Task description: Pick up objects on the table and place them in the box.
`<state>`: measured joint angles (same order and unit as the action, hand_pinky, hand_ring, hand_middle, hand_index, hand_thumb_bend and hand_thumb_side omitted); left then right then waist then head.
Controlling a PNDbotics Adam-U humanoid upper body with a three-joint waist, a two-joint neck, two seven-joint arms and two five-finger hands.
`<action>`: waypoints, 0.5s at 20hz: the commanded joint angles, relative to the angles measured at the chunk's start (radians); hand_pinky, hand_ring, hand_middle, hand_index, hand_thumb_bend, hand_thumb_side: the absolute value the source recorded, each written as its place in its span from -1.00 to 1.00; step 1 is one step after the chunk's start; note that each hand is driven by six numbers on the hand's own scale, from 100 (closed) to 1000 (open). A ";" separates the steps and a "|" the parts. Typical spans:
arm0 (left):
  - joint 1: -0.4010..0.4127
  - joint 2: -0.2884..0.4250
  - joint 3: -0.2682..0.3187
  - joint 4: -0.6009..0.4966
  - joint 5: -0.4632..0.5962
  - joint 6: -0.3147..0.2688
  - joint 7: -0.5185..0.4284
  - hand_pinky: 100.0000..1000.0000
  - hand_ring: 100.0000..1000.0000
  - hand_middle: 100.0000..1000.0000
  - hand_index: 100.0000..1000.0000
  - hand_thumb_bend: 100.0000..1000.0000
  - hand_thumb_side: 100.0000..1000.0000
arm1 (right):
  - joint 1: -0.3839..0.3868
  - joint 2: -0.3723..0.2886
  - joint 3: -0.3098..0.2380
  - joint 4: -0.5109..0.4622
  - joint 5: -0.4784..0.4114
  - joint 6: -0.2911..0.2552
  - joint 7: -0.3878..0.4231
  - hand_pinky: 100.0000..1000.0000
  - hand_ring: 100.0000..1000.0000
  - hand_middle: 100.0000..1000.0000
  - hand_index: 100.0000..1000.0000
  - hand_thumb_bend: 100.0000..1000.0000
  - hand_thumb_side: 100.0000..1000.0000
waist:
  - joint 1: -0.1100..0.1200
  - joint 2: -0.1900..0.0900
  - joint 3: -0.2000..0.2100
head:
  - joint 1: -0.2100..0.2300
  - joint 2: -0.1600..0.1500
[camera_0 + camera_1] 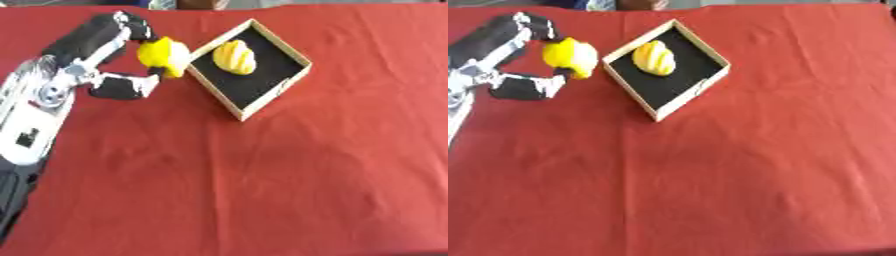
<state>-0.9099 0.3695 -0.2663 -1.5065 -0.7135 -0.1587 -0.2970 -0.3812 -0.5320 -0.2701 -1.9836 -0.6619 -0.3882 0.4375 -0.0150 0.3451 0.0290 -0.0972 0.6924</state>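
Reaching in from the upper left, the robot's black and silver left hand (118, 55) is seen with its fingers and thumb curled round a bright yellow rounded object (163, 56), which is pinched between them. The yellow object is held just beside the left corner of a shallow square wooden box with a black bottom (229, 106), close to its rim but outside it; whether it touches the rim cannot be told. Inside the box, toward its far corner, a second yellow rounded object with paler ridges (234, 57) is lying on the black bottom. The box is set cornerwise on a red cloth-covered tabletop (289, 180), whose cloth is marked by soft wrinkles. The robot's right hand is not shown in either view.
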 commanded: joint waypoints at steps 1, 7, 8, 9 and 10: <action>-0.075 -0.002 0.012 -0.003 0.007 0.002 0.015 0.38 0.18 0.07 0.24 -1.00 -0.84 | -0.026 -0.017 -0.001 -0.016 -0.011 -0.001 -0.005 0.83 0.67 0.15 0.50 -1.00 -0.10 | -0.006 -0.023 -0.016 | 0.022 -0.016; -0.168 -0.078 0.035 0.155 -0.059 0.005 0.027 0.39 0.19 0.10 0.26 -1.00 -0.77 | -0.082 0.020 0.027 -0.016 -0.048 0.003 0.016 0.83 0.66 0.15 0.50 -1.00 -0.11 | -0.034 -0.008 -0.097 | 0.097 -0.032; -0.174 -0.086 0.041 0.184 -0.075 0.002 0.029 0.40 0.19 0.11 0.27 -1.00 -0.75 | -0.090 0.027 0.031 -0.016 -0.054 0.004 0.020 0.82 0.66 0.15 0.50 -1.00 -0.11 | -0.037 -0.005 -0.111 | 0.111 -0.034; -0.179 -0.094 0.049 0.215 -0.091 0.001 0.029 0.40 0.20 0.11 0.27 -1.00 -0.73 | -0.097 0.034 0.034 -0.016 -0.060 0.005 0.024 0.83 0.66 0.15 0.50 -1.00 -0.11 | -0.041 -0.002 -0.126 | 0.125 -0.037; -0.183 -0.101 0.057 0.244 -0.107 -0.001 0.031 0.41 0.21 0.12 0.28 -1.00 -0.73 | -0.102 0.040 0.037 -0.016 -0.065 0.006 0.028 0.83 0.66 0.15 0.50 -1.00 -0.10 | -0.043 0.001 -0.138 | 0.136 -0.039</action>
<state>-1.0670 0.2715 -0.2274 -1.2828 -0.8015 -0.1577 -0.2713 -0.4705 -0.4813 -0.2322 -1.9836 -0.7119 -0.3819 0.4597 -0.0575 0.3656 -0.1129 0.0230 0.6699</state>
